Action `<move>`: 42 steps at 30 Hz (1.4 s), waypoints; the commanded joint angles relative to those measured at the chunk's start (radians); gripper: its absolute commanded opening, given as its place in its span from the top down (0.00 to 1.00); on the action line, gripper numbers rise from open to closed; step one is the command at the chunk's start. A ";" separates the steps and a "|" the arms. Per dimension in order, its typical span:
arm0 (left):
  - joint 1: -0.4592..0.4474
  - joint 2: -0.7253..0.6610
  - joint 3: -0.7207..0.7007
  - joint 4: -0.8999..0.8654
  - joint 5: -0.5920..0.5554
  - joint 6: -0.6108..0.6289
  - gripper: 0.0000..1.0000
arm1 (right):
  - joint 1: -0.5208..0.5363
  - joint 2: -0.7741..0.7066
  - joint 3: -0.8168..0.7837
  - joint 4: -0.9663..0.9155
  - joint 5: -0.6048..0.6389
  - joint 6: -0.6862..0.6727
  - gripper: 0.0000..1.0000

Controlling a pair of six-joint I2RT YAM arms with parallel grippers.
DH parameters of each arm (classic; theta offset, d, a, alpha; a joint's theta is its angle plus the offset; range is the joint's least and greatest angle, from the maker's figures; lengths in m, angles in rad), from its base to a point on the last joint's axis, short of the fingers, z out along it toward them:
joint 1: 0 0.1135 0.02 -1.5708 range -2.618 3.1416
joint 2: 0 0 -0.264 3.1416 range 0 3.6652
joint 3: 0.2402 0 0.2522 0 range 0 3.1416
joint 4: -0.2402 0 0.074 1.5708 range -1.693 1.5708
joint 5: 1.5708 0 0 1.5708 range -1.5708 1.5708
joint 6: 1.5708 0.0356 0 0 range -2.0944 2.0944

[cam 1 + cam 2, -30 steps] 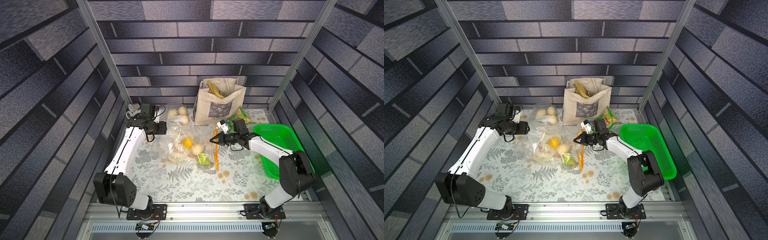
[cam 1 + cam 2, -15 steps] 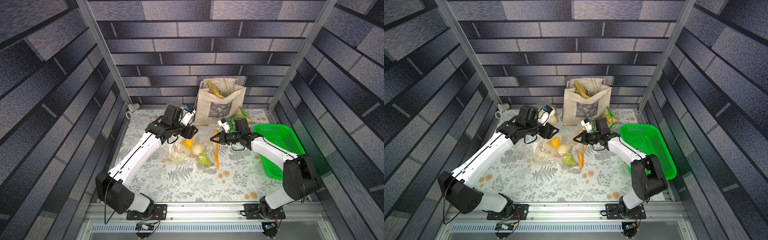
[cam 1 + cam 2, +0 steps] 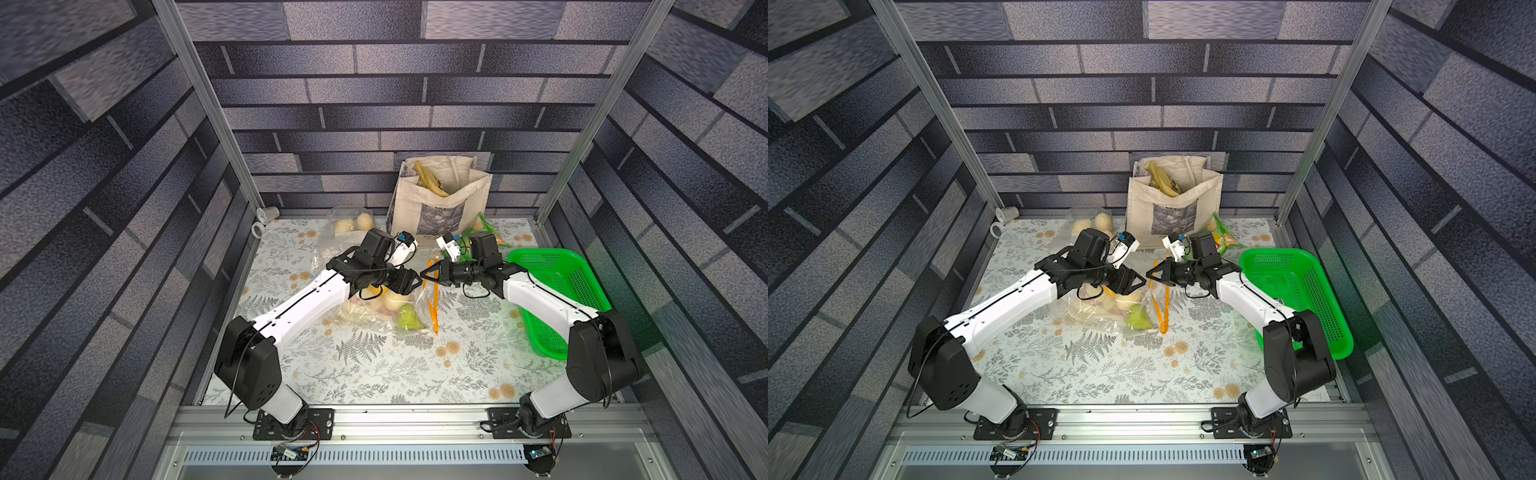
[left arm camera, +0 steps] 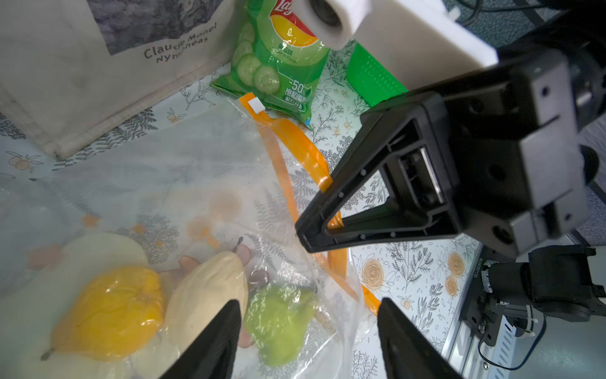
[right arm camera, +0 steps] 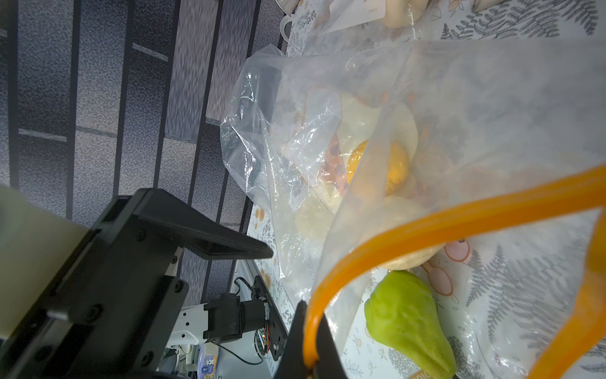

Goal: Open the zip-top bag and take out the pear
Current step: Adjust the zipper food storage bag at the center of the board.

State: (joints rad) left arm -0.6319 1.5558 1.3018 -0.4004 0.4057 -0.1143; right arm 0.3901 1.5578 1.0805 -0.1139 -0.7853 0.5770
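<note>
On the flower-printed tablecloth (image 3: 374, 374), midway between both arms, lies the clear plastic zip-top bag (image 4: 196, 157), its orange zip strip (image 4: 305, 154) pulled into an open loop. The right gripper (image 3: 423, 275) is clamped on that strip, holding one lip of the mouth up. The left gripper (image 4: 308, 331) hovers just opposite, jaws spread with nothing between them, over the bag's mouth end. The knobbly green pear (image 5: 410, 318) rests inside the bag, close to the mouth, beside a beige fruit (image 4: 210, 288) and a yellow fruit (image 4: 111, 311).
</note>
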 commanded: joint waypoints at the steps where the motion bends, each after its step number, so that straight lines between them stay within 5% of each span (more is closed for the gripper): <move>1: -0.014 -0.009 -0.043 0.087 0.044 -0.084 0.33 | -0.006 0.018 0.042 -0.034 0.014 0.007 0.99; 15: -0.071 0.077 -0.023 0.069 -0.052 -0.134 0.49 | -0.006 0.014 0.046 -0.018 0.019 0.050 0.99; 20: -0.075 0.099 -0.012 0.051 -0.083 -0.134 0.65 | -0.006 0.000 0.033 -0.007 0.015 0.059 0.99; 23: -0.078 0.090 -0.017 0.061 -0.080 -0.128 0.87 | -0.005 -0.004 0.029 -0.010 0.016 0.058 0.98; 25: -0.077 0.082 -0.021 0.063 -0.081 -0.125 1.00 | -0.005 -0.003 0.029 -0.019 0.020 0.052 0.80; 27: -0.075 0.074 -0.030 0.070 -0.081 -0.128 1.00 | -0.006 -0.005 0.038 -0.051 0.033 0.033 0.54; 29: -0.070 0.066 -0.041 0.072 -0.077 -0.134 1.00 | -0.007 -0.017 0.059 -0.124 0.065 -0.017 0.42; 42: -0.055 0.058 -0.058 0.082 -0.039 -0.157 1.00 | -0.100 -0.199 0.011 -0.485 0.187 -0.270 0.34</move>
State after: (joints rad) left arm -0.6918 1.6596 1.2518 -0.3202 0.3412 -0.2558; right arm 0.2855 1.3663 1.1187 -0.4770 -0.6563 0.3931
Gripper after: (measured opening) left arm 0.038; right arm 0.656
